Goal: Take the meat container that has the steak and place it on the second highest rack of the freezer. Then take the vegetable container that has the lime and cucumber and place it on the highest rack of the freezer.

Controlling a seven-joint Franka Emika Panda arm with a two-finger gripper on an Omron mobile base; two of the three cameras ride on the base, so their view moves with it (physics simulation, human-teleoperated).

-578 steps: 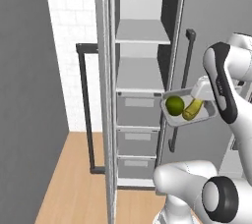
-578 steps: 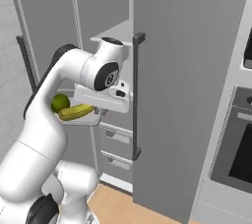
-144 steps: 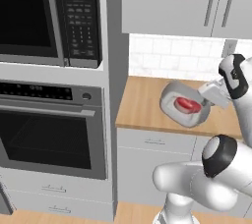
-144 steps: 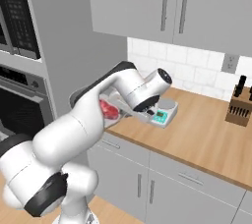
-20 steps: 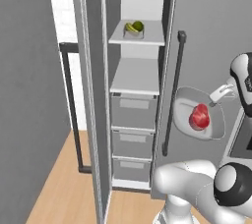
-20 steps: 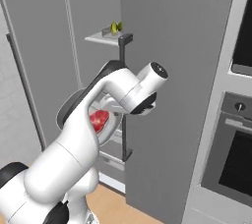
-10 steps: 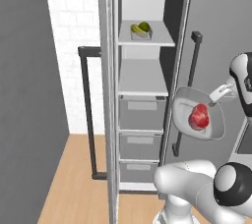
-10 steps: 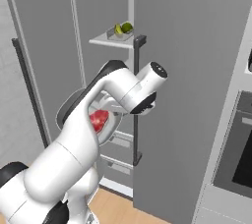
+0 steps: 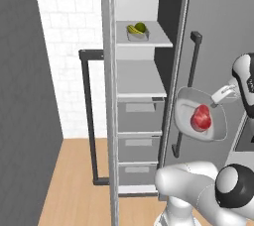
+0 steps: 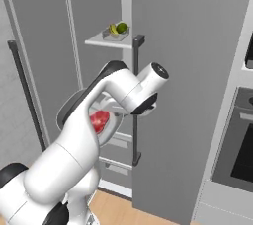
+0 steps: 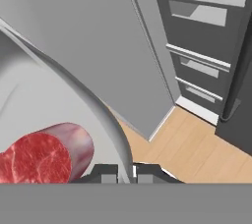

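Wooden floor (image 9: pixel 74 180) below open freezer (image 9: pixel 141 96)

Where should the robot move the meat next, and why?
Probably left, toward the bare second shelf. The pincer is shut on the rim of the tray with the steak, which hangs in front of the closed door, right of the open freezer. The lime tray already sits on the top shelf.

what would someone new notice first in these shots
The red steak in a pale meat container, which the gripper pinches by the rim in front of the open freezer. Next, the vegetable container with lime and cucumber on the highest rack; the second highest rack is bare.
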